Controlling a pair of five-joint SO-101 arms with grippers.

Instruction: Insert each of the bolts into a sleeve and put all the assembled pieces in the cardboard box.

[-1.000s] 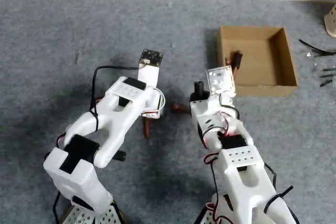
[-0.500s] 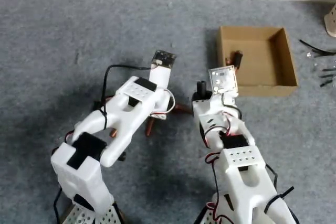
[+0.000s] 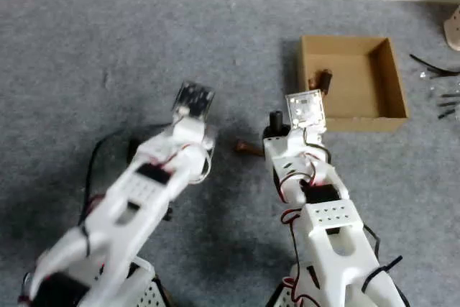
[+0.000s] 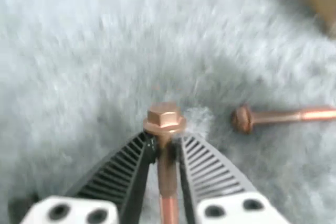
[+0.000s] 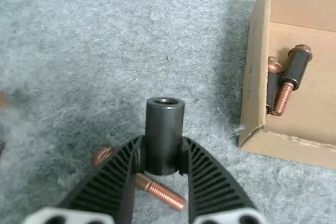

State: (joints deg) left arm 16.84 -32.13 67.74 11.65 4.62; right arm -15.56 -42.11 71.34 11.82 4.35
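L gripper (image 4: 164,141) is nearly closed, fingers pinching the shank of a copper bolt (image 4: 164,119). The hex head pokes out past the tips, just above the grey carpet (image 4: 79,51). R gripper (image 5: 161,150) is nearly closed round a black sleeve (image 5: 164,127), gripped at its lower half w/ the open end sticking out beyond the fingertips. A loose bolt (image 5: 157,190) lies flat on the carpet under the R gripper, betw. the two arms, touching neither. The cardboard box (image 5: 257,77) sits on the carpet near the R gripper, off to that arm's right, open top up. Inside are two assembled pieces (image 5: 287,77), each a copper bolt through a black sleeve. They lie side by side close vs. the left side wall. One is partly hidden behind that wall, so can't tell if they touch.
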